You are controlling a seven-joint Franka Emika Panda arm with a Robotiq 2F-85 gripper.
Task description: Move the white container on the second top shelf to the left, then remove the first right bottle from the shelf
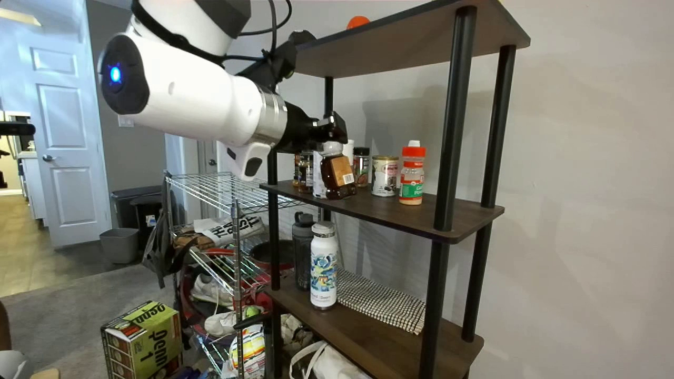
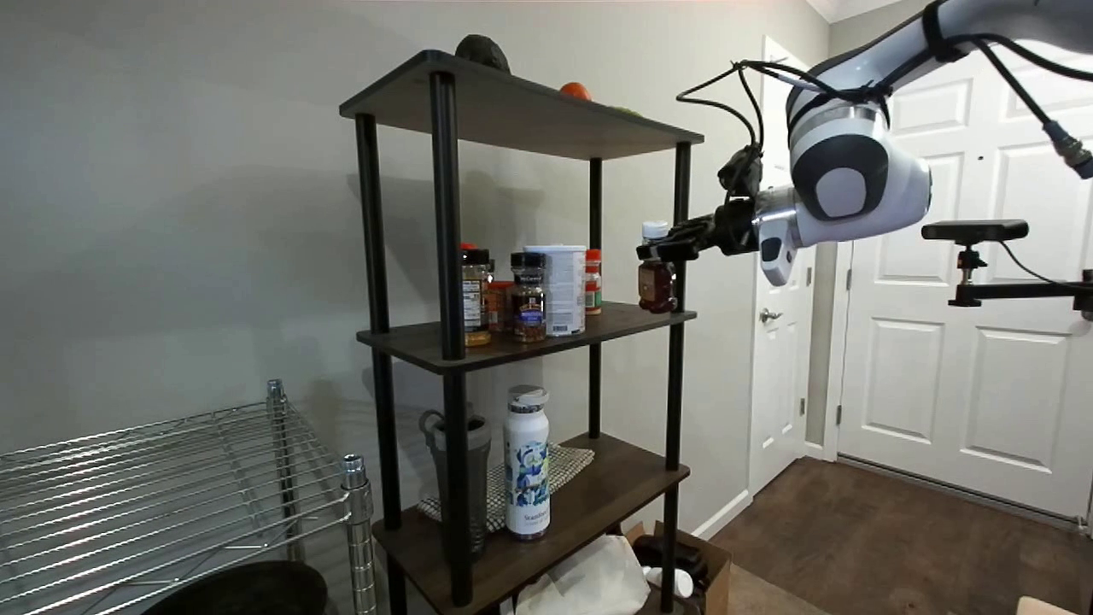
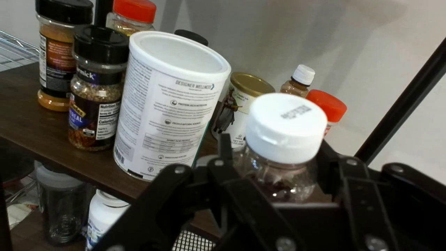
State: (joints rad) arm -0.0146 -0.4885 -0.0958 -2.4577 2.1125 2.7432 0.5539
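Observation:
The bottle (image 1: 337, 173) is dark brown with an orange-yellow label and a white cap. My gripper (image 1: 333, 130) is shut around its upper part, and the bottle leans in an exterior view. The bottle (image 2: 657, 286) is at the front right edge of the shelf (image 2: 628, 318); whether its base touches the board is unclear. In the wrist view its white cap (image 3: 285, 129) stands between the fingers of my gripper (image 3: 275, 153). The white container (image 3: 170, 104) stands upright left of the bottle, beside the spice jars. It also shows in an exterior view (image 2: 564, 290).
A gold-lidded can (image 1: 385, 176) and a red-orange-capped bottle (image 1: 412, 176) stand behind the held bottle. Spice jars (image 2: 528, 299) crowd the left end. Black posts (image 1: 450, 121) flank the board, and the top board (image 1: 416, 42) is overhead. A chrome wire rack (image 2: 171, 478) stands beside.

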